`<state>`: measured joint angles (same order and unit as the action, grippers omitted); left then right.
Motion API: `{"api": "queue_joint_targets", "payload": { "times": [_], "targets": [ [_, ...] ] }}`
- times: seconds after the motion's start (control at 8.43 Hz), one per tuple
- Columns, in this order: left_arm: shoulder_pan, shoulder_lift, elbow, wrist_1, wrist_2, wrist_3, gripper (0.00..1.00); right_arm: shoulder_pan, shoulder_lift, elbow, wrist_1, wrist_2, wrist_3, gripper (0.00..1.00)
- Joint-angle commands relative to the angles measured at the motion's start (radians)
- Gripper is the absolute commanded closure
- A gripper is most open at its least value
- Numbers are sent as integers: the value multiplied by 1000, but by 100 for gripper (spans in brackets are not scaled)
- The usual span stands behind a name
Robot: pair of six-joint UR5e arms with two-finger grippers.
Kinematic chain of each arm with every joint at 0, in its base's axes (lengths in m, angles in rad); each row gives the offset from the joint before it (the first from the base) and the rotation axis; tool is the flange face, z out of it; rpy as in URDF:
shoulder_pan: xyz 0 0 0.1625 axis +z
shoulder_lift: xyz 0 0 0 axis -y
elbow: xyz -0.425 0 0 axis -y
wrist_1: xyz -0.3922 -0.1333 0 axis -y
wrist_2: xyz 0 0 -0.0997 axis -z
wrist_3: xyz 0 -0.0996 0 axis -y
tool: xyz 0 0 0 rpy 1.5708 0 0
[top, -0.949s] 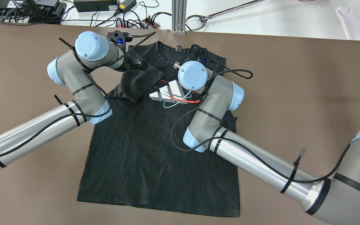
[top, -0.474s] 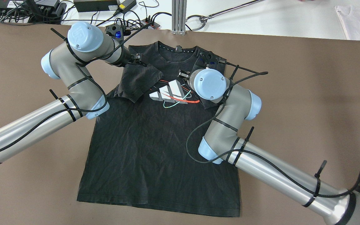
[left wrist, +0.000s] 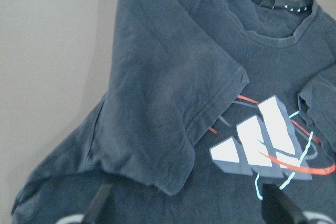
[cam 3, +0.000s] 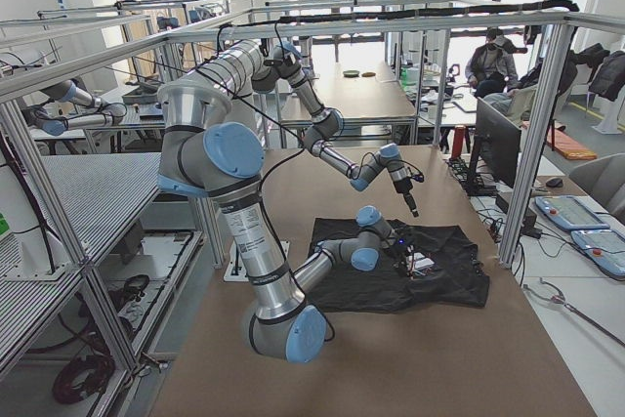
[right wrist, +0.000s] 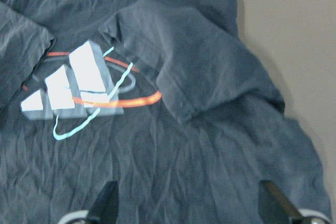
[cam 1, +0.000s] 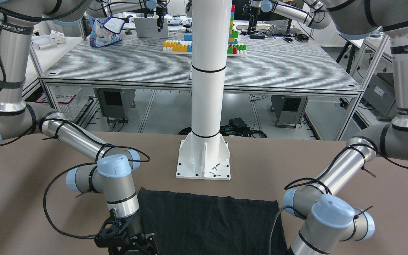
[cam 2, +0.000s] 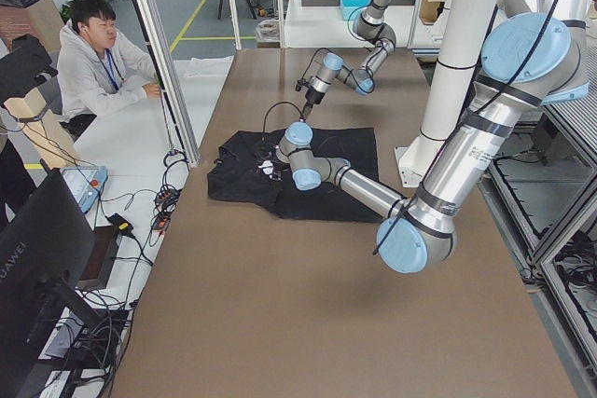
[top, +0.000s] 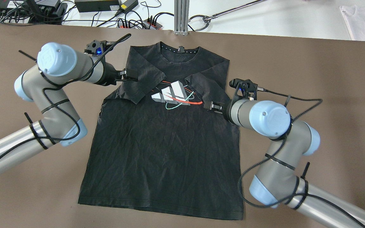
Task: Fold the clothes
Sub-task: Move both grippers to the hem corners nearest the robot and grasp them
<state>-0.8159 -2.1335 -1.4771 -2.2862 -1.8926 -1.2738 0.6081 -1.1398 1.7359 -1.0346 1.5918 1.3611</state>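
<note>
A black T-shirt point(top: 160, 142) with a white, red and teal logo point(top: 173, 93) lies flat on the brown table. Both sleeves are folded in over the chest: one point(top: 141, 79) on the left and one point(top: 208, 79) on the right. My left gripper point(top: 128, 75) is open and empty at the shirt's left edge, beside the folded sleeve. My right gripper point(top: 208, 105) is open and empty over the shirt's right side, below the other sleeve. The left wrist view shows the left sleeve point(left wrist: 168, 87) and spread fingers point(left wrist: 100, 205). The right wrist view shows the right sleeve point(right wrist: 210, 72) and spread fingers point(right wrist: 273, 198).
Cables and power supplies point(top: 106, 6) and a metal post point(top: 181, 15) stand on the white bench past the table's far edge. A white cloth point(top: 363, 22) lies at the far right. The robot's pillar base point(cam 1: 204, 159) stands behind the hem. An operator point(cam 2: 93, 53) sits beside the table.
Both arms have drawn back from the chest: the left gripper moved out to the left, the right gripper out to the right and nearer. The right sleeve now lies uncovered, folded inward.
</note>
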Motion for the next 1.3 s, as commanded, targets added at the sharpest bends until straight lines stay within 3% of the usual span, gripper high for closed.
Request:
{"api": "queue_joint_targets", "payload": {
  "times": [0.0,0.24,0.47,0.59,0.71,0.83,0.95,1.19],
  "targets": [
    [130,249,-280,-10,111,-172,0,-161,-179,209,16,-18,222,9],
    [236,412,-412,-85,148,-321,0,-290,-248,296,18,-128,417,9],
    [367,551,-428,-217,286,-358,0,-487,-293,344,18,-379,535,9],
    [412,617,-427,-281,294,-369,0,-551,-320,362,18,-445,565,9],
    [457,701,-427,-368,305,-371,0,-577,-354,382,19,-461,584,9],
    [542,769,-428,-425,393,-387,0,-576,-379,383,40,-461,582,9],
    [607,779,-428,-427,464,-416,0,-571,-424,383,107,-457,567,9],
    [652,781,-428,-420,483,-427,0,-571,-474,381,163,-451,544,9]
  ]
}}
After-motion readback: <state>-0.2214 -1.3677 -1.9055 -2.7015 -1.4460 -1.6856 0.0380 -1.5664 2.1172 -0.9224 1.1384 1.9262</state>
